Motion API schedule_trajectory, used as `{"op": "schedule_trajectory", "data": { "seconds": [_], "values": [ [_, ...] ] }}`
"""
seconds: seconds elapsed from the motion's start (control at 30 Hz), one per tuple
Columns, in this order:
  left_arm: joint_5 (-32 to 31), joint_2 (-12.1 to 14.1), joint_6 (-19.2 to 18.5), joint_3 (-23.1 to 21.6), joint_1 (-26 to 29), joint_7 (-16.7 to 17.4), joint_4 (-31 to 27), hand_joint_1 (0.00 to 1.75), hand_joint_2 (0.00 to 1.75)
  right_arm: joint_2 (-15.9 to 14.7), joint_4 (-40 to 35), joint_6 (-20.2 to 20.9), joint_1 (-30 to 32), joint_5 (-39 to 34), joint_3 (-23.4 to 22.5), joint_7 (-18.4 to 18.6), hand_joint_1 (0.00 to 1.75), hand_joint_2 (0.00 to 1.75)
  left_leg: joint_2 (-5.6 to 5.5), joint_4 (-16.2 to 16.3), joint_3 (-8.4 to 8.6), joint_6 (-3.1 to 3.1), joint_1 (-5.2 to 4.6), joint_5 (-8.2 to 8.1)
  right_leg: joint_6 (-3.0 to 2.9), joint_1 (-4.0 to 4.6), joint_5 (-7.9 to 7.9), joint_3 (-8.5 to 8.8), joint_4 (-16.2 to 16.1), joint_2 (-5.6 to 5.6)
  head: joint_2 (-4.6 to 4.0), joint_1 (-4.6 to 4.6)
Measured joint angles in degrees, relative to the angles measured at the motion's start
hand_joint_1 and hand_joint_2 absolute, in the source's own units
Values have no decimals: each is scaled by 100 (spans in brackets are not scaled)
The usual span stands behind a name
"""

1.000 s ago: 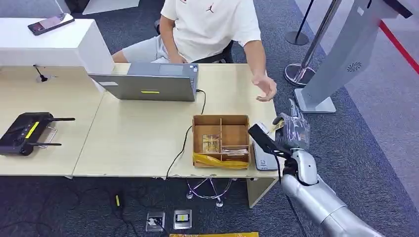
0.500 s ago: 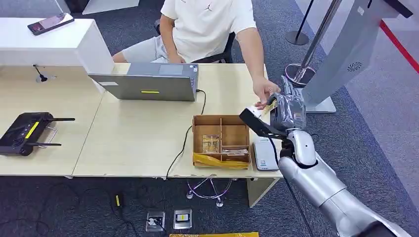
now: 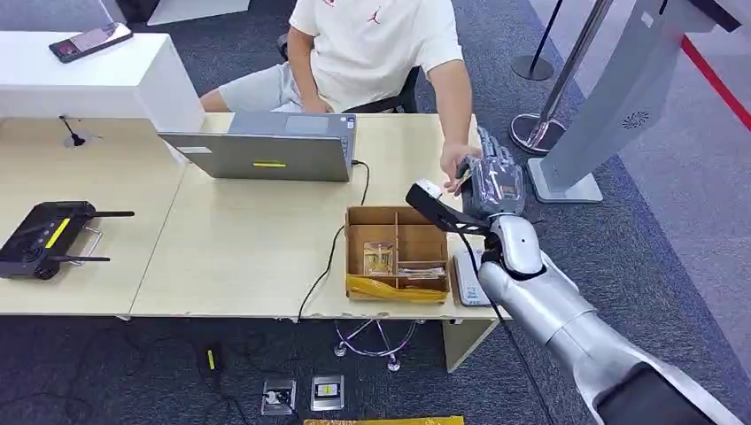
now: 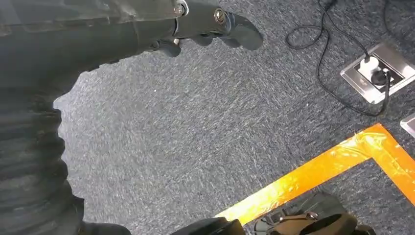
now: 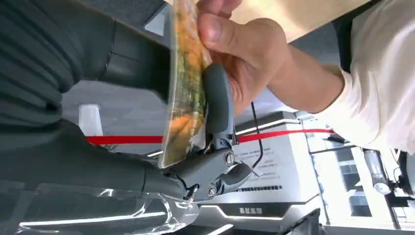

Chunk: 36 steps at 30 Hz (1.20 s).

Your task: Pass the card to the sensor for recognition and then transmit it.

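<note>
Holding card [image 5: 185, 93] edge-on between thumb and fingers [image 5: 218, 100], right hand [image 3: 490, 183] raised over far right corner of tabletop [image 3: 239, 239], beyond wooden box [image 3: 396, 254]. Person's hand [image 5: 244, 49] pinches card's far end, directly opposite robot's fingers. Card's long axis runs from robot's palm toward person, so handover likely needs only release. Left hand [image 4: 205, 27] hangs over carpet, fingers loosely curled, nothing held.

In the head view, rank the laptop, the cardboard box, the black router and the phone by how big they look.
1. laptop, largest
2. cardboard box
3. black router
4. phone, smallest, though farther from the camera, so partly distance
</note>
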Motion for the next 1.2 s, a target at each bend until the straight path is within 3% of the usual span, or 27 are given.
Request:
{"op": "schedule_trajectory", "data": {
  "seconds": [0.47, 0.67, 0.77, 0.87, 0.97, 1.2],
  "values": [
    [-24, 2, -28, -20, -1, 0, 2, 0, 175, 79, 387, -382, -52, -297, 186, -2, 0, 175, 1, 0, 1, 0, -1, 0, 0, 0, 0, -1, 0, 0, 0, 0],
    [64, 2, 13, -17, 40, -20, 4, 0, 175, 54, 185, -774, -13, -590, 210, -28, 0, 175, 3, 1, 2, 0, -1, -1, 0, 0, 0, -4, -1, 3, 0, 0],
    [144, 2, 68, -15, 87, -94, 9, 0, 175, -46, -270, -968, 173, -927, 190, -107, 0, 175, 2, 1, 3, 1, -1, -1, 0, 0, 0, -4, -1, 1, 0, 0],
    [196, 2, 79, -13, 138, -162, 13, 0, 175, -214, -959, -964, 503, -1725, 81, -351, 0, 175, 2, 1, 1, 1, -1, -2, 0, -1, 0, -4, -2, 1, 0, -2],
    [245, 2, 64, -11, 147, -221, 24, 0, 175, -378, -1787, -754, 949, -3030, -98, -780, 0, 175, 2, 1, 2, -1, -1, -4, 0, -1, -1, -5, -3, 0, 0, 0],
    [304, 0, 57, -7, 160, -358, 48, 0, 175, -787, -3597, -282, 2165, -4207, -516, -1573, 0, 175, 5, 1, 2, 0, -1, -8, 0, -1, -1, -7, -4, 2, 0, 0]
  ]
}}
